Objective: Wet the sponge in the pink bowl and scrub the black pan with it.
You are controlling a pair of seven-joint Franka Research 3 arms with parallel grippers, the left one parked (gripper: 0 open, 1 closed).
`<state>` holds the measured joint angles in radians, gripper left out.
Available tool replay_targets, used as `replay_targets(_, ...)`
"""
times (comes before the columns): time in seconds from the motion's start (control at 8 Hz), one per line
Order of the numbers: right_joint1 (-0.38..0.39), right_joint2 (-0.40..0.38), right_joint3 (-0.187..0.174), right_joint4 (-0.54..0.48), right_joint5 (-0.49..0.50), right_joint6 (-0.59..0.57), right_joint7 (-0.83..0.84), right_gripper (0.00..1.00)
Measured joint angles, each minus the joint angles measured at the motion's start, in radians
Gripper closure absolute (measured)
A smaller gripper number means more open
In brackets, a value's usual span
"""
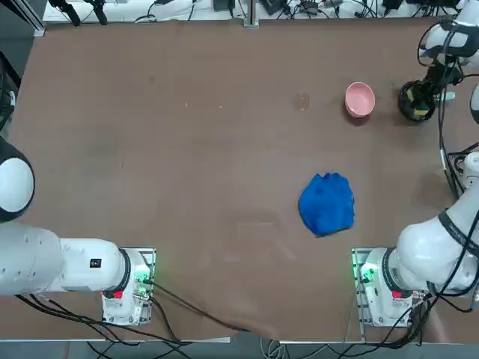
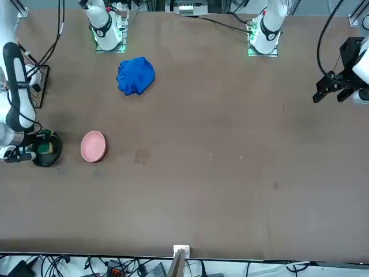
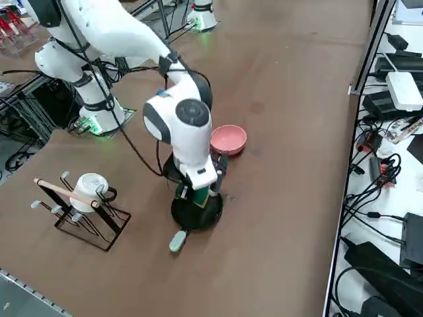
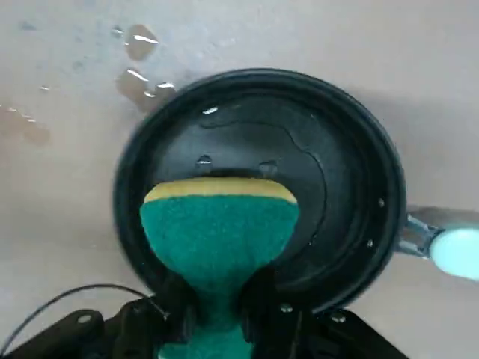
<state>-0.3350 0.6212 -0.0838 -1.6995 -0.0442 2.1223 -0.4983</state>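
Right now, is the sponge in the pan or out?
In: the right end effector presses the sponge onto the black pan.

The right gripper [image 4: 213, 314] is holding the sponge [image 4: 217, 232] down inside the black pan [image 4: 329, 187], at the table's [image 1: 187, 187] far right. The pink bowl [image 1: 360, 99] is sitting just left of the pan, apart from it. The cloth [image 1: 327, 203] is lying nearer the robot. A rack [image 3: 82, 214] is standing on the robot's side of the pan.
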Motion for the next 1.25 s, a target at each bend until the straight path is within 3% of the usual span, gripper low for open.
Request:
replay_targets(0.5, -0.075, 0.065, 0.005, 0.057, 0.002, 0.002, -0.101, 0.67)
replay_targets(1.25, -0.068, 0.102, 0.030, 0.121, 0.002, 0.002, -0.103, 0.67)
